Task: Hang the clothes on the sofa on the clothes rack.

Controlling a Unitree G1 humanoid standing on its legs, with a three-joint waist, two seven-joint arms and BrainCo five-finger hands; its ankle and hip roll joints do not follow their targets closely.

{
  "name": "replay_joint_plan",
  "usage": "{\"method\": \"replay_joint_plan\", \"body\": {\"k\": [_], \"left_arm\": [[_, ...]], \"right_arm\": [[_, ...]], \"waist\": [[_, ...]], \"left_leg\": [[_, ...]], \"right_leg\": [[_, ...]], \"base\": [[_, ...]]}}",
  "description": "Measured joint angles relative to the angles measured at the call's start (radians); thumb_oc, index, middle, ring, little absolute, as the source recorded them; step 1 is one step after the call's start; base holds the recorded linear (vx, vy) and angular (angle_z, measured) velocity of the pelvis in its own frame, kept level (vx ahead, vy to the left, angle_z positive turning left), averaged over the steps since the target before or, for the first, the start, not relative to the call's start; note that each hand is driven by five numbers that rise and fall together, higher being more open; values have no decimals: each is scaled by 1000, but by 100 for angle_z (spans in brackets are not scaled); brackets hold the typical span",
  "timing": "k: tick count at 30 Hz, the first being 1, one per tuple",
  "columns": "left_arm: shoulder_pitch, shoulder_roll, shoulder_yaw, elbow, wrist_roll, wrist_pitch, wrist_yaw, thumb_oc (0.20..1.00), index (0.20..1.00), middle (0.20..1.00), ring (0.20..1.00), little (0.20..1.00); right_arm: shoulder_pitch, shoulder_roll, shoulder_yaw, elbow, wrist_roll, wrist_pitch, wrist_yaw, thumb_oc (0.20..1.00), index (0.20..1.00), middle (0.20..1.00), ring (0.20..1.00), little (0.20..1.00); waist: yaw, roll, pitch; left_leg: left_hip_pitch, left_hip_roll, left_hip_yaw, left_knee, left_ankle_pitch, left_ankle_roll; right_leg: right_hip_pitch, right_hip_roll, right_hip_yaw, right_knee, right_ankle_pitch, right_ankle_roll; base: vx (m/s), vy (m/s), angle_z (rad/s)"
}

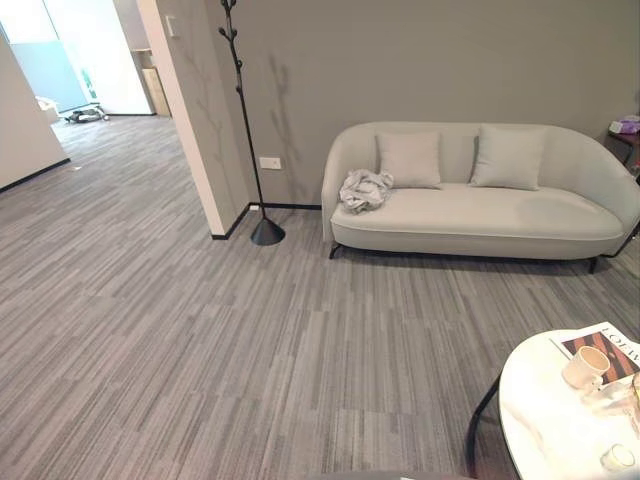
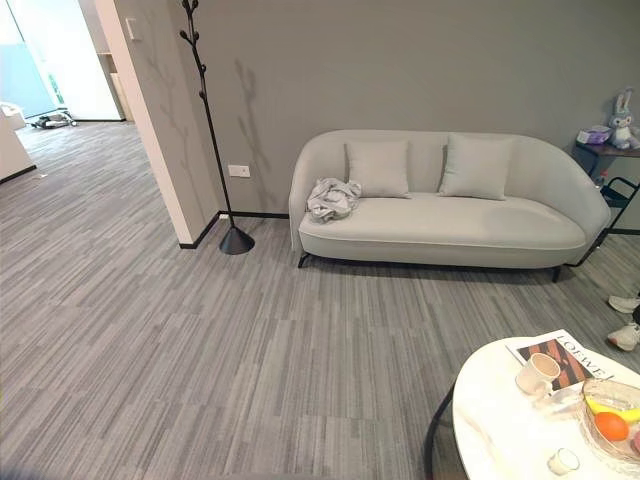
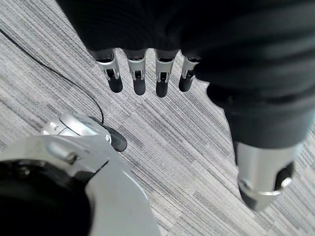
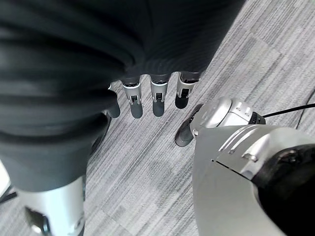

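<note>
A crumpled pale grey garment lies on the left end of the light grey sofa, beside a cushion. The clothes rack, a thin black pole with short pegs and a cone base, stands left of the sofa at the wall corner. My left hand hangs above the carpet with straight fingers, holding nothing. My right hand likewise hangs over the carpet, fingers straight and empty. Both are far from the sofa.
A round white table stands at the near right with a cup, a magazine and a glass fruit bowl. A side table with a toy rabbit sits right of the sofa. Shoes lie at the right edge. Open carpet stretches towards the sofa.
</note>
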Motion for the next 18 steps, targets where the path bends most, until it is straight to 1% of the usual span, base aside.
{"method": "replay_joint_plan", "body": {"k": [2,8,13,18], "left_arm": [[-2,2,-13,0,0,-1,0,1000,1000,1000,1000,1000],[-12,5,-18,1,34,-2,0,1000,1000,1000,1000,1000],[-27,5,-18,0,38,-2,0,1000,1000,1000,1000,1000],[-40,8,-19,0,39,-2,3,1000,1000,1000,1000,1000]], "right_arm": [[0,0,3,1,-6,-10,0,1000,1000,1000,1000,1000],[-1,-1,2,19,-19,-10,0,1000,1000,1000,1000,1000],[-5,-1,3,18,-21,-10,0,1000,1000,1000,1000,1000],[-12,0,12,18,-38,-10,0,1000,1000,1000,1000,1000]], "waist": [[1,0,1],[3,-3,14],[6,-3,55],[2,-7,78]], "left_leg": [[0,0,0,0,0,0],[0,-1,0,0,0,0],[1,-5,-7,0,0,0],[9,-7,-10,-13,0,0]], "right_leg": [[0,0,0,0,0,0],[0,-1,0,0,0,0],[0,-3,1,0,2,1],[1,-4,2,0,2,1]], "base": [[0,0,0],[2,24,0],[7,34,0],[4,15,-1]]}}
